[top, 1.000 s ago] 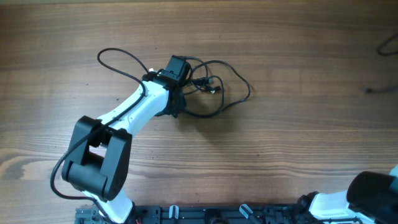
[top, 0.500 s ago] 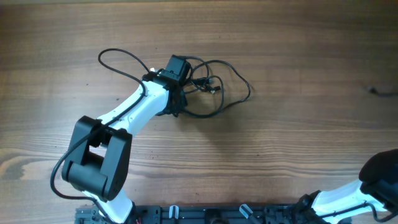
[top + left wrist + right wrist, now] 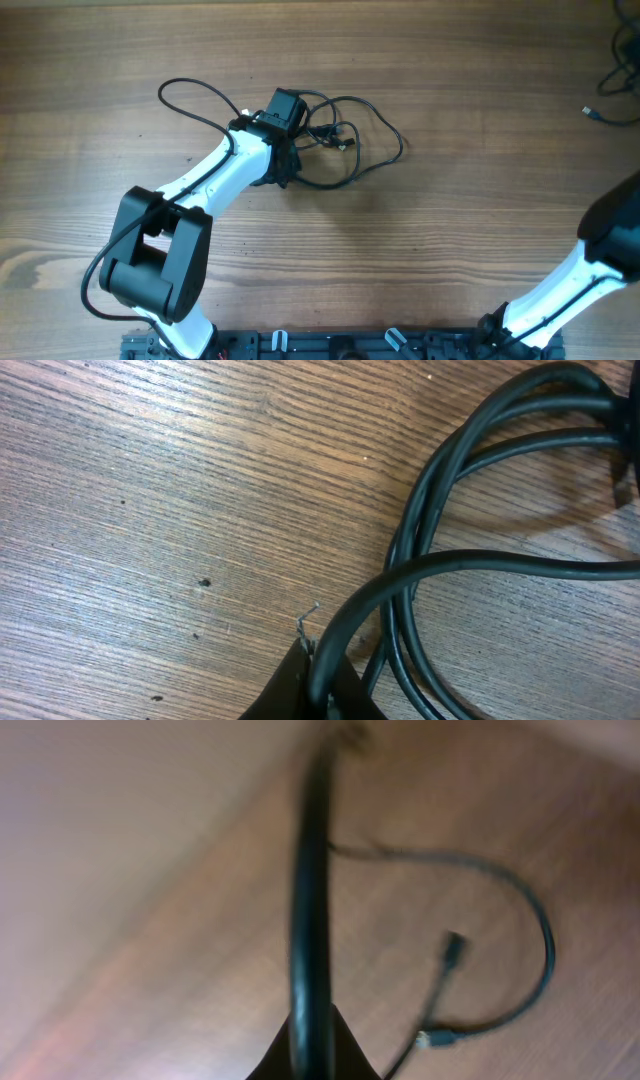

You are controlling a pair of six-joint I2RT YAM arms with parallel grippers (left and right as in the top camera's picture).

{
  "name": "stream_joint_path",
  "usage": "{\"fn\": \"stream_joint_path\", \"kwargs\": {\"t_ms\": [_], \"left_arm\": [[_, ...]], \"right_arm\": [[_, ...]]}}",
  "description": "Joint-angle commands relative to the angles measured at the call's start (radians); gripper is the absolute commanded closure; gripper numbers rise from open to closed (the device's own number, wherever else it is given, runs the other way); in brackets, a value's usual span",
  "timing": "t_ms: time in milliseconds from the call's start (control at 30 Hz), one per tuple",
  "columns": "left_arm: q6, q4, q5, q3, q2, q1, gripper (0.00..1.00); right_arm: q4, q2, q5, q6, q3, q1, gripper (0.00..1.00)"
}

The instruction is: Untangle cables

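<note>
Two pincers each nip a thin black cord: the left pincer [image 3: 318, 685] pinches a strand of the tangled cables [image 3: 480, 562] left of centre on the desk [image 3: 450, 250], seemingly to tease it loose, while the right pincer [image 3: 312, 1050] grips a second cable [image 3: 312, 890] well apart at the right edge.

Thin black cables [image 3: 335, 135] lie tangled in loose loops.

Right arm [image 3: 612, 235] farther forward (cable [image 3: 589, 111] too)

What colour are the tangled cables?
Black; the cables show best in the left wrist view.
</note>
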Motion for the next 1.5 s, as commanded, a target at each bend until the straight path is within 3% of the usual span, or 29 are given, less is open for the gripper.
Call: {"fn": "stream_joint_path", "kwargs": {"t_ms": [0,33,133,200,367,467,700,867,933,1033,1133,1367,1467], "left_arm": [[0.012,0.003,0.006,-0.007,0.01,0.005,0.94],[0.012,0.003,0.006,-0.007,0.01,0.005,0.93],[0.012,0.003,0.006,-0.007,0.01,0.005,0.89],[0.012,0.003,0.006,-0.007,0.01,0.005,0.87],[0.012,0.003,0.009,-0.007,0.01,0.005,0.86],[0.012,0.003,0.009,-0.007,0.01,0.005,0.85],[0.012,0.003,0.01,-0.007,0.01,0.005,0.83],[0.012,0.013,0.01,-0.007,0.01,0.005,0.83],[0.011,0.019,0.01,-0.007,0.01,0.005,0.83],[0.012,0.022,0.01,-0.007,0.01,0.005,0.83],[0.013,0.028,0.02,-0.007,0.01,0.005,0.84],[0.125,-0.011,0.141,0.085,-0.073,0.032,0.96],[0.197,-0.016,0.286,0.151,-0.167,0.057,0.96]], "right_arm": [[-0.08,0.067,0.105,0.02,0.011,-0.004,0.96],[-0.117,0.071,0.138,0.067,0.011,-0.005,0.93],[-0.155,0.073,0.154,0.132,0.011,-0.011,0.34],[-0.173,0.073,0.159,0.149,0.011,-0.017,0.01],[-0.265,0.06,0.085,0.195,0.023,-0.056,0.0],[-0.272,0.016,-0.069,0.079,0.057,-0.068,0.0],[-0.224,-0.248,-0.091,0.061,0.089,-0.069,0.0],[-0.209,-0.351,-0.193,-0.125,0.089,-0.048,0.01],[-0.243,-0.34,-0.259,-0.159,0.084,-0.034,0.23],[-0.28,-0.318,-0.346,-0.194,0.075,-0.01,0.47],[-0.317,-0.3,-0.417,-0.251,0.068,0.042,0.55],[-0.437,-0.299,-0.504,-0.306,0.068,0.237,0.54],[-0.451,-0.299,-0.565,-0.333,0.068,0.331,0.49]]}}
